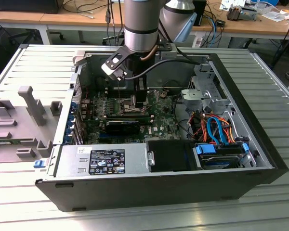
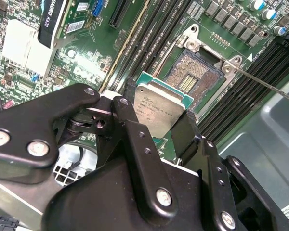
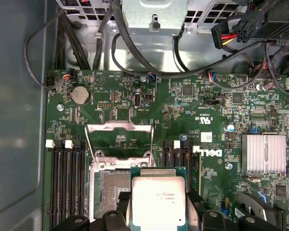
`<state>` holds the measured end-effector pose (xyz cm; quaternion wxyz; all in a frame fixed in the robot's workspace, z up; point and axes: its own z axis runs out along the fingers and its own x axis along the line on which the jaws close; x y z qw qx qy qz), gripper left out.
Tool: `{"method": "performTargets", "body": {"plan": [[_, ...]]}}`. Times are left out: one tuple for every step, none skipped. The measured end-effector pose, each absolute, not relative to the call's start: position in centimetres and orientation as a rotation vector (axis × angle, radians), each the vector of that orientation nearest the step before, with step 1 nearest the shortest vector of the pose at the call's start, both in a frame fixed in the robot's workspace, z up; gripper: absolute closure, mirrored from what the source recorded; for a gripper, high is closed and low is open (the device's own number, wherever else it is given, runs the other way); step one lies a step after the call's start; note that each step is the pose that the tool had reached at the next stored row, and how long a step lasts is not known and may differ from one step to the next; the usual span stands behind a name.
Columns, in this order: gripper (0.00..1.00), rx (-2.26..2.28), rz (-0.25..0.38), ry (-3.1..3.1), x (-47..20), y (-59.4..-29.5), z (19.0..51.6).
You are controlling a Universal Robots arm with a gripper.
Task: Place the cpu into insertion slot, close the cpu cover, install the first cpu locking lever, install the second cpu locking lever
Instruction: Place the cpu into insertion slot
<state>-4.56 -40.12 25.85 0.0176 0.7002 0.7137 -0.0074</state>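
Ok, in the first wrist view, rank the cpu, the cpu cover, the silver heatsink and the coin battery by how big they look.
1. cpu and cpu cover: look alike, and the cpu sits nearer the camera, so no ranking.
2. silver heatsink
3. coin battery

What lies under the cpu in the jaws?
In the first wrist view, the open insertion slot, its contact field partly showing beside the cpu; the chip covers the rest.
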Motion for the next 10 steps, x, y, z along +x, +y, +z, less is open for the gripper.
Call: {"method": "performTargets", "body": {"plan": [[0.46,2.175,-0.023,2.217,-4.58,-40.12,25.84],[0.46,2.175,-0.023,2.217,-4.60,-40.12,25.84],[0.46,2.175,-0.023,2.217,-4.63,-40.12,25.83],[0.46,2.175,-0.023,2.217,-4.65,-40.12,25.82],[0.46,2.175,-0.023,2.217,-4.67,-40.12,25.82],[0.46,2.175,-0.023,2.217,-4.68,-40.12,25.82],[0.46,2.175,-0.023,2.217,-4.69,-40.12,25.82],[0.46,2.175,-0.023,2.217,-4.71,-40.12,25.81],[0.46,2.175,-0.023,2.217,-4.74,-40.12,25.81],[0.46,2.175,-0.023,2.217,-4.76,-40.12,25.80]]}}
